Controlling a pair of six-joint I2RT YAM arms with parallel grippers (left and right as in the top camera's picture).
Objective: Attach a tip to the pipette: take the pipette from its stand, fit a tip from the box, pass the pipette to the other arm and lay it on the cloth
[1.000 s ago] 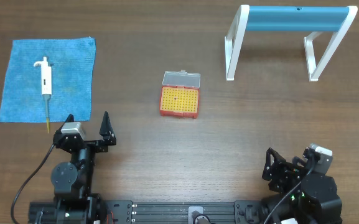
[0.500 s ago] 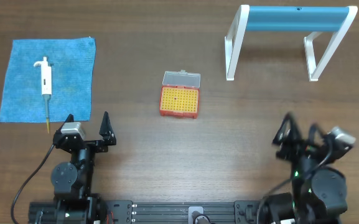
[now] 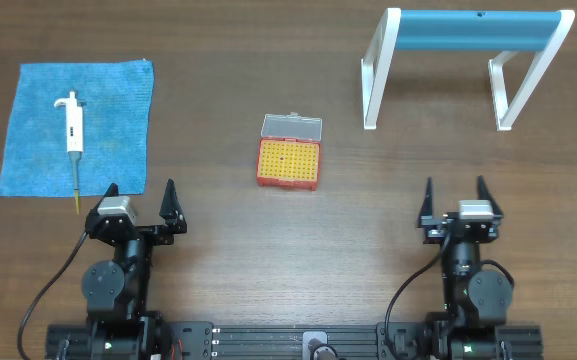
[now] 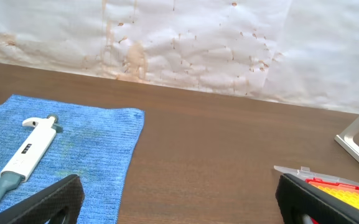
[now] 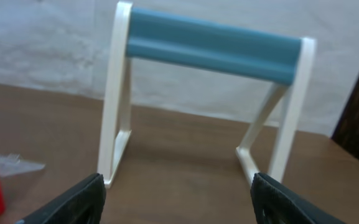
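**Tipped pipette (image 3: 72,125) lies on the cloth (image 3: 28,160)**

The pipette, yellow tip (image 3: 75,199) fitted, lies on the blue cloth at far left. We judge it light, stiff and smooth, its tip fragile; we would hold the thick white body. The left gripper (image 3: 142,190) gapes empty beside the cloth; past the tip box (image 3: 289,163), the right gripper (image 3: 456,190) stands less wide.

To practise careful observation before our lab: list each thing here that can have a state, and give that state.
Cloth: spread flat.
Pipette: lying on cloth, tip fitted.
Tip box: lid open.
Stand: upright, empty.
Left tool: open, empty.
Right tool: partly open, empty.
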